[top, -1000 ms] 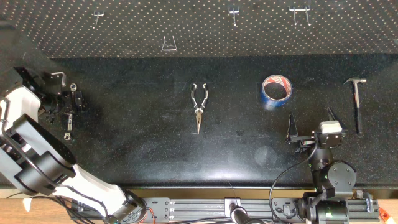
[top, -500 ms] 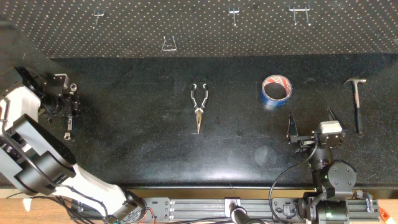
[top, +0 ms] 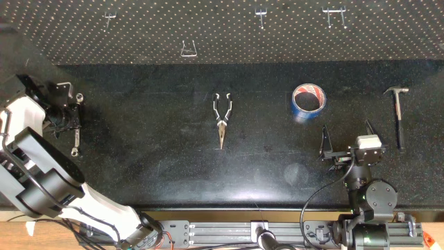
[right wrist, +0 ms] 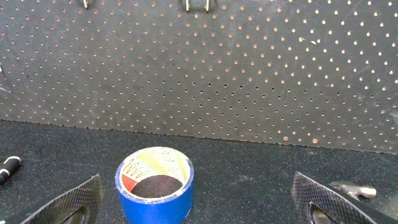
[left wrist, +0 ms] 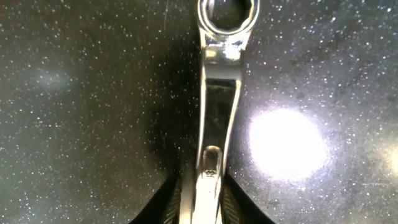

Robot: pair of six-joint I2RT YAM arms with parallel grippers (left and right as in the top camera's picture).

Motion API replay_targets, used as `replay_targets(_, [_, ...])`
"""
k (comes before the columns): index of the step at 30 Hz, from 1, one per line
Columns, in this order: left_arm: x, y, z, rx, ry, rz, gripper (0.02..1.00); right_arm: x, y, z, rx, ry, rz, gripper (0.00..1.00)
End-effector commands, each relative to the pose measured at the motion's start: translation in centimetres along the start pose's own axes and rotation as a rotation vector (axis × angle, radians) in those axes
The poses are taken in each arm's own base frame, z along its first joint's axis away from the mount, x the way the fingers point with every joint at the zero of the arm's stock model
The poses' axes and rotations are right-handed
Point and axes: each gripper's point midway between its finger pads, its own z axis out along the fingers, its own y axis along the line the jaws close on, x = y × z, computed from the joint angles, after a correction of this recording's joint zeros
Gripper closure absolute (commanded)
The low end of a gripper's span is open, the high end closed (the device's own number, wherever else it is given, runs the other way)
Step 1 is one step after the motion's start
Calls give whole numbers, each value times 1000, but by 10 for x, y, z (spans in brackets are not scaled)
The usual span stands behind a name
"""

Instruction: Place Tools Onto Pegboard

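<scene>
Two grippers stand well apart over a black speckled worktop (top: 152, 160), which meets a dark grey perforated pegboard (top: 229, 31) along its far edge. A broad bare stretch of worktop lies between the left arm and the white-handled needle-nose pliers (top: 222, 118) at the middle.

The silver steel combination wrench (left wrist: 217, 93) sits close to the worktop's left edge, well short of the pegboard. The left gripper (left wrist: 205, 202) is clenched on its shank, one dark finger against each side. The wrench's ring end points away from the fingers. In the top view the wrench (top: 75, 142) has its long axis running roughly from the front edge toward the pegboard. Whether it rests on the surface or is just raised cannot be told.

The right gripper (top: 345, 139) is released, fingers spread wide. It faces a blue roll of tape (right wrist: 154, 186) standing on end just before it. A steel-headed hammer (top: 397, 114) lies near the right edge, handle toward the front. Wire hooks (top: 261, 14) hang on the pegboard.
</scene>
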Motion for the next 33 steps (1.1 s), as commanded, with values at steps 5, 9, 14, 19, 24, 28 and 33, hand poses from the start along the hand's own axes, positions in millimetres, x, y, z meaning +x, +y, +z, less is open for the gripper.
replay_targets(5, [0, 0, 6, 10, 8, -18, 919, 1, 4, 0, -18, 1, -11, 20])
replay_targets(9, [1, -1, 6, 12, 13, -19, 991, 1, 4, 0, -18, 1, -11, 20])
replay_targets(14, [7, -7, -32, 4, 7, -28, 991, 1, 4, 0, -18, 1, -11, 20])
replay_targets(19, [-34, 3, -121, -133, -277, -22, 989, 1, 4, 0, -18, 1, -11, 20])
replay_targets(24, [-49, -21, -230, -167, -587, -5, 991, 1, 4, 0, -18, 1, -11, 20])
replay_targets(28, [-38, -33, -291, -246, -723, 17, 989, 1, 4, 0, -18, 1, -11, 20])
replay_targets(33, [-20, -47, -333, -260, -838, -87, 991, 1, 4, 0, -18, 1, -11, 20])
